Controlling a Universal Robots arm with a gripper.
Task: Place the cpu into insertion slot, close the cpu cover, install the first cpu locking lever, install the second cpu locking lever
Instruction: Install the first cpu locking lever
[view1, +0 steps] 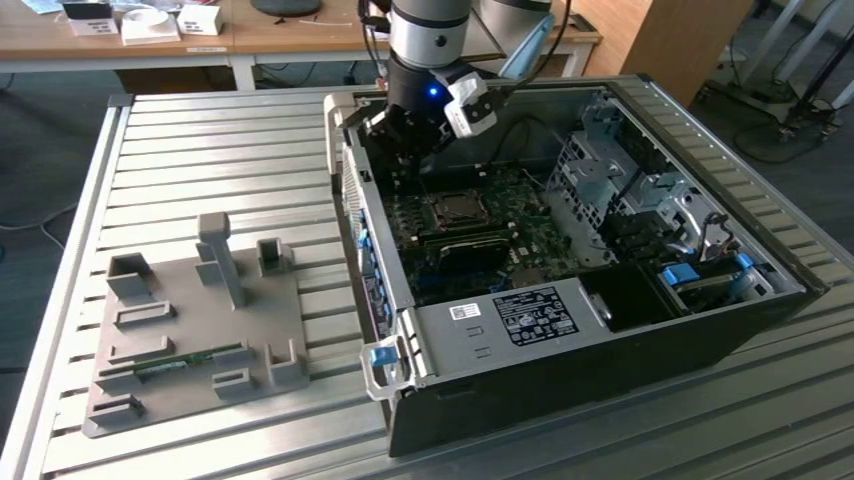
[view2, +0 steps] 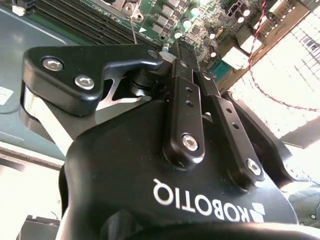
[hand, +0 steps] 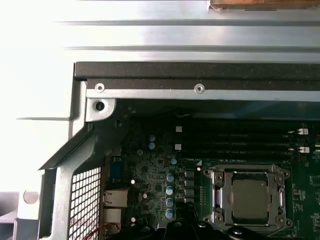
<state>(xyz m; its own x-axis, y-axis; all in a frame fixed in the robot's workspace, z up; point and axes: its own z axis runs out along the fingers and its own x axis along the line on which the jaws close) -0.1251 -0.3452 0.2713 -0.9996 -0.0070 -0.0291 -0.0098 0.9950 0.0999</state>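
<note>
The cpu (hand: 248, 196), a silvery square, lies in its socket on the green motherboard (hand: 150, 175). The cpu cover (hand: 218, 192) lies flat around it, so the chip shows through its window. In the exterior view the socket with the cpu (view1: 457, 208) sits mid-board inside the open case. My gripper (view1: 400, 140) hangs over the case's far corner on the exterior view's left, above and apart from the socket. In the second wrist view the gripper (view2: 172, 50) has its fingers (view2: 183, 100) drawn together, with nothing visible between them. A thin metal rod (view2: 132, 27) stands up from the board nearby.
The open computer case (view1: 561, 330) lies on a slatted metal table (view1: 200, 150). A grey fixture block (view1: 200, 320) with holders stands on the exterior view's left. Drive bays and blue clips (view1: 681, 270) fill the case's right side. Memory slots (hand: 240, 142) run beside the socket.
</note>
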